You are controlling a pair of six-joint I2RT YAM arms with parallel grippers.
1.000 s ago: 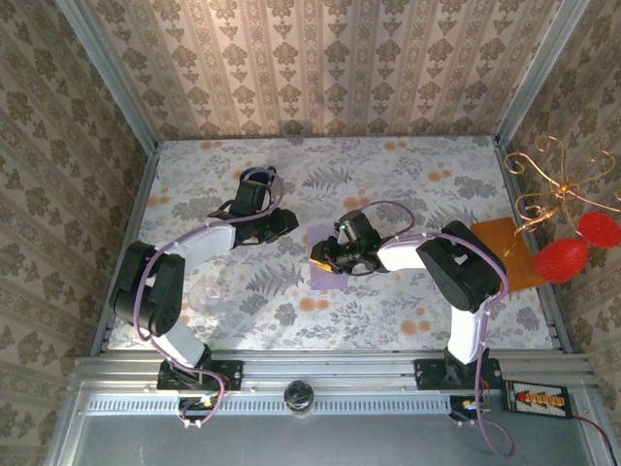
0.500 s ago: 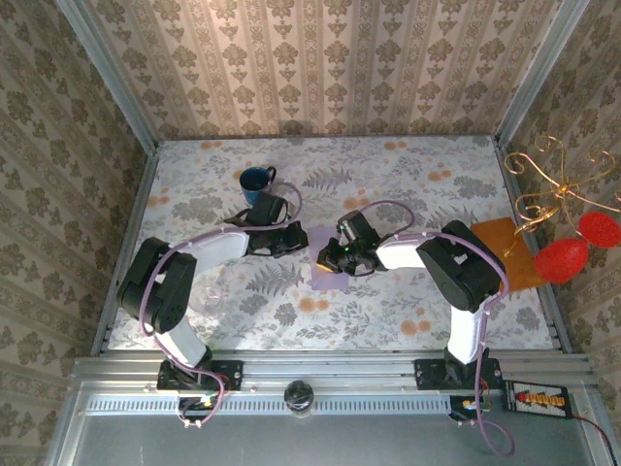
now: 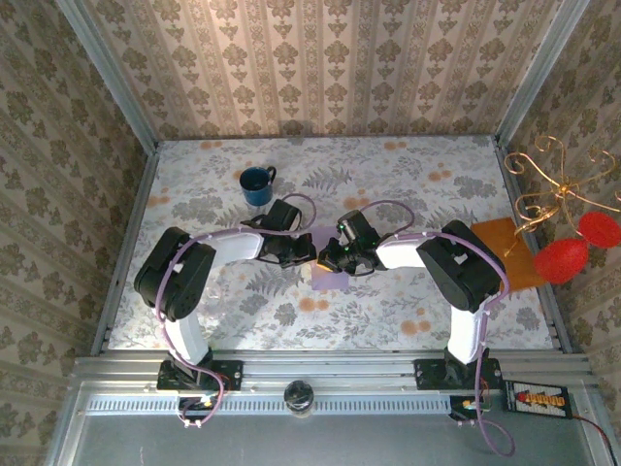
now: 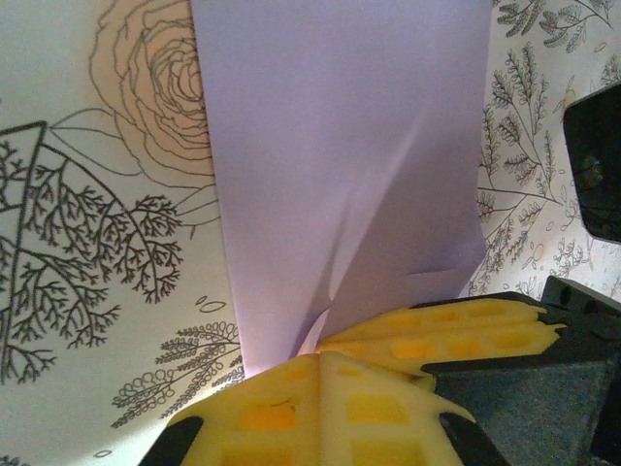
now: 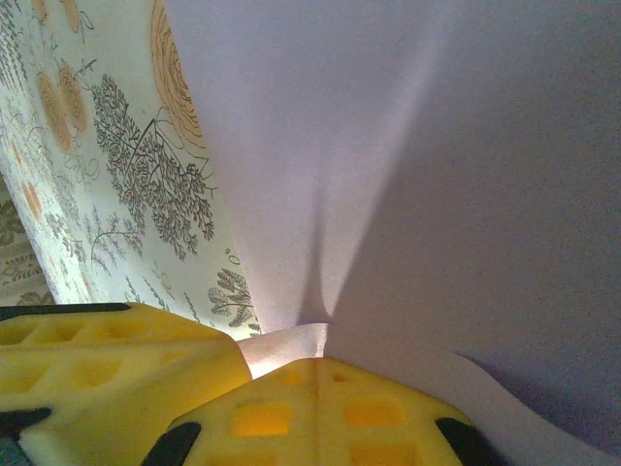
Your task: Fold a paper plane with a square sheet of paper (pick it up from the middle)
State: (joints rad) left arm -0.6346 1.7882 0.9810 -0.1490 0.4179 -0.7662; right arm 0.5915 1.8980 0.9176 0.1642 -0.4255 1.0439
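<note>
1. Top external view: the square sheet of paper (image 3: 335, 282) lies near the middle of the table (image 3: 408, 194). It is well apart from the blue mug (image 3: 257, 184) toward the far left corner and from the orange-brown rectangle (image 3: 503, 248) at the right edge.
2. Both arms reach inward, so the left gripper (image 3: 312, 257) and right gripper (image 3: 328, 260) meet tip to tip over the sheet's middle. This fits the instruction to lift it from there.
3. Left wrist view: the yellow fingers (image 4: 388, 408) are clenched on a small pucker of lilac paper, and a raised ridge runs away from the pinch.
4. Right wrist view: its pads (image 5: 291, 417) are likewise pressed together on a pinched fold of the sheet.
5. The paired pinches probably serve to raise a centre line, so the two halves droop toward a first crease.
</note>
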